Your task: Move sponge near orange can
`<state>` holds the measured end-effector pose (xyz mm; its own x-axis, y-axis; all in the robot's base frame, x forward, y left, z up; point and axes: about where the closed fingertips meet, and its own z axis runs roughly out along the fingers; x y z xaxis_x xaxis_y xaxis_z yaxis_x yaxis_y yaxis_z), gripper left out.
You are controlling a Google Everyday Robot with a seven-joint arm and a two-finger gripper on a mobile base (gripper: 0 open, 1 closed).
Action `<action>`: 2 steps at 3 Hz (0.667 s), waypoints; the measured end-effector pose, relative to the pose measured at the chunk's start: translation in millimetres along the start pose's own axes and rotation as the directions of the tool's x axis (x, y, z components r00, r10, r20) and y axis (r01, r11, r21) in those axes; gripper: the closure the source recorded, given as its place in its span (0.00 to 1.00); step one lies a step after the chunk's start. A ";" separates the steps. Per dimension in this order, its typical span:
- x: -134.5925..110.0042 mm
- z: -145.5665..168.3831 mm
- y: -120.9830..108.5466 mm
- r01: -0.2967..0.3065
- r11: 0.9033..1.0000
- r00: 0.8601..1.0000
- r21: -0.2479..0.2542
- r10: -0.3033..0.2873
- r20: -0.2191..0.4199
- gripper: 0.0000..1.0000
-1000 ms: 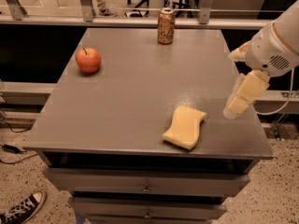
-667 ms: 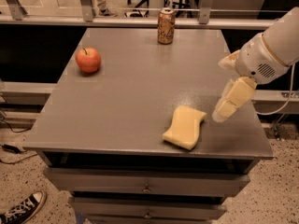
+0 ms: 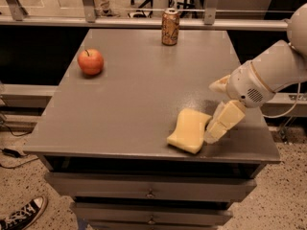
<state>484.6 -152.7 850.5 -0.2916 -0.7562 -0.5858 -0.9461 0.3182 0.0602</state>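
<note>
The pale yellow sponge (image 3: 189, 130) lies flat near the front right of the grey table (image 3: 134, 99). The orange can (image 3: 170, 27) stands upright at the table's far edge, well away from the sponge. My gripper (image 3: 214, 128) comes in from the right on a white arm and hangs just to the right of the sponge, its pale yellow finger (image 3: 224, 121) right beside the sponge's right edge. A second finger shows behind it near the wrist. The sponge rests on the table, not lifted.
A red-orange apple (image 3: 90, 62) sits at the table's left. A railing runs behind the far edge. Drawers sit below the tabletop, and a sneaker (image 3: 21, 214) is on the floor at lower left.
My gripper has moved left and down toward the sponge, from off its right side to right beside its right edge. The sponge, can and apple have not moved.
</note>
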 end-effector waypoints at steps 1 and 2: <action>2.6 14.8 4.4 -0.009 1.000 1.000 -0.028 0.009 0.006 0.00; 2.4 19.7 5.9 -0.023 0.999 1.000 -0.044 0.023 0.007 0.07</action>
<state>481.1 -141.4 833.6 -0.3122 -0.7448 -0.5898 -0.9446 0.3095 0.1092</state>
